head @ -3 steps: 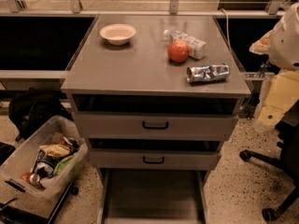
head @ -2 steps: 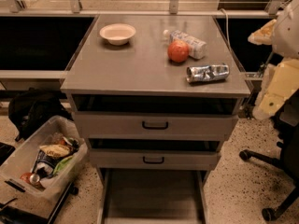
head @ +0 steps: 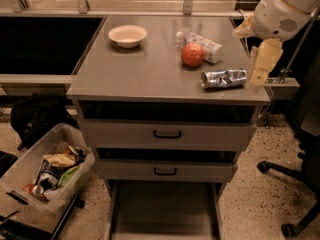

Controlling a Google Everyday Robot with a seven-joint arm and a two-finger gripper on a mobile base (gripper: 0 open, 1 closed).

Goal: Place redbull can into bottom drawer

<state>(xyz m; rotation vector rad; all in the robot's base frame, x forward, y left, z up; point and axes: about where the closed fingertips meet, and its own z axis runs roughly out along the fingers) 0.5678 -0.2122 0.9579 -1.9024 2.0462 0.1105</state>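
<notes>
The redbull can point(head: 224, 78), shiny silver and blue, lies on its side near the right front corner of the grey cabinet top point(head: 150, 69). The bottom drawer point(head: 165, 211) is pulled open below the two upper drawers, and its flat grey floor shows nothing in it. My gripper point(head: 261, 66), cream coloured, hangs from the white arm point(head: 282, 9) at the cabinet's right edge, just right of the can and apart from it. It holds nothing that I can see.
A red apple point(head: 193, 55), a clear plastic bottle with a white label point(head: 204, 46) and a white bowl point(head: 128, 35) sit on the cabinet top. A bin of trash point(head: 47, 171) stands at the lower left. An office chair base point(head: 290, 179) is at the lower right.
My arm and gripper have moved left from beside the cabinet to the top's right edge, close to the can. The can and the other things have not moved.
</notes>
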